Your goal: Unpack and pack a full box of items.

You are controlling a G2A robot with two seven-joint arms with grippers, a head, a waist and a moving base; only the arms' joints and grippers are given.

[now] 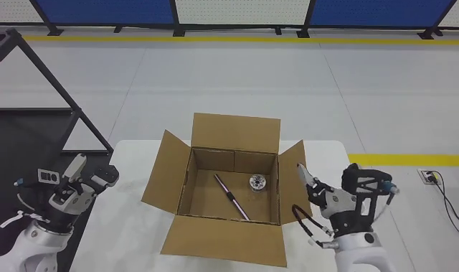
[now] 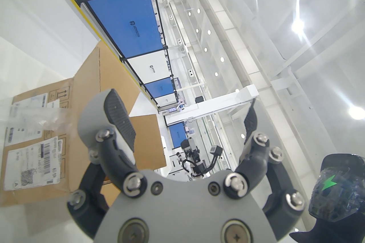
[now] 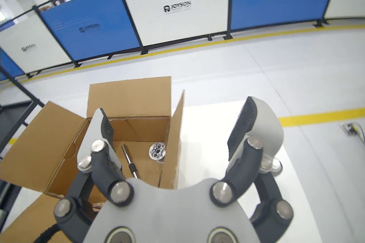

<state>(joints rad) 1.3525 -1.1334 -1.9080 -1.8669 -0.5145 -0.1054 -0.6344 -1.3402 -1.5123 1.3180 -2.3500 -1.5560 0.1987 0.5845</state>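
Two items lie on the floor of the open cardboard box (image 1: 235,132): a slim metal rod (image 1: 231,196) set diagonally, and a small round metal part (image 1: 257,182) near the far right corner, apart from the rod. The box stands mid-surface (image 1: 129,200) with all four flaps folded out. The right claw (image 3: 175,113) hangs just outside the right flap, spread wide and holding nothing. The left claw (image 2: 182,110) sits off the box's left side, tilted upward, likewise spread and empty. Unpacking looks to be the step in hand, with no lift begun. The right claw is the nearer one; it would need to clear the flap, drop inside and straddle the round part.
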